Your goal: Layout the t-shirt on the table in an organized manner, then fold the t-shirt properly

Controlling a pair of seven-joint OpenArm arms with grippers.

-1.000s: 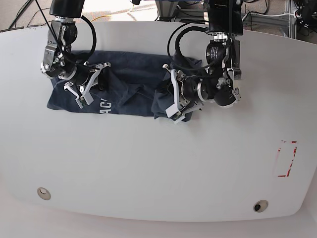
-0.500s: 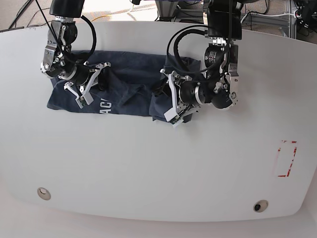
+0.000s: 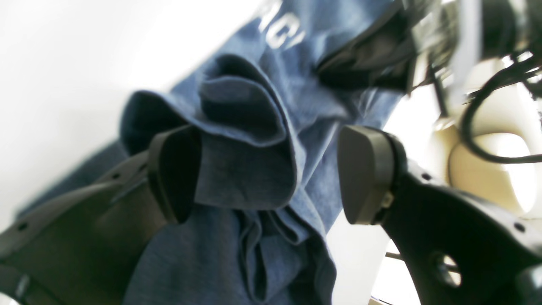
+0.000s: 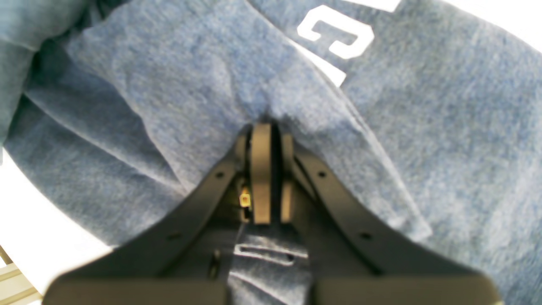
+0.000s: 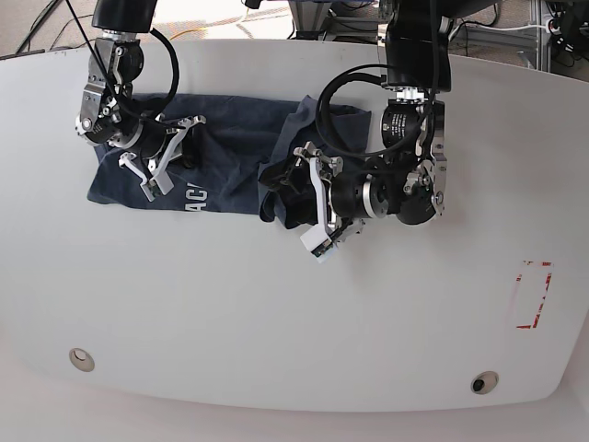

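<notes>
The t-shirt lies bunched and partly folded over itself on the far half of the white counter, stretched roughly sideways between the two arms, white printed letters showing along its near edge. Left claw, on the right side of the base view, sits at the shirt's crumpled end with its fingers spread wide; in the left wrist view a rolled hem of blue cloth stands between the two dark pads, resting against the one pad and clear of the other, so the cloth is not pinched. Right claw, on the left side of the base view, is at the other end of the shirt; in the right wrist view its fingers are pressed together on a ridge of the fabric, which puckers up right at the tips. A white letter "C" lies on the cloth just beyond that pinch. A red rectangle outline is marked near the counter's right edge, well apart from the shirt, and two grommet holes sit along the near edge.
</notes>
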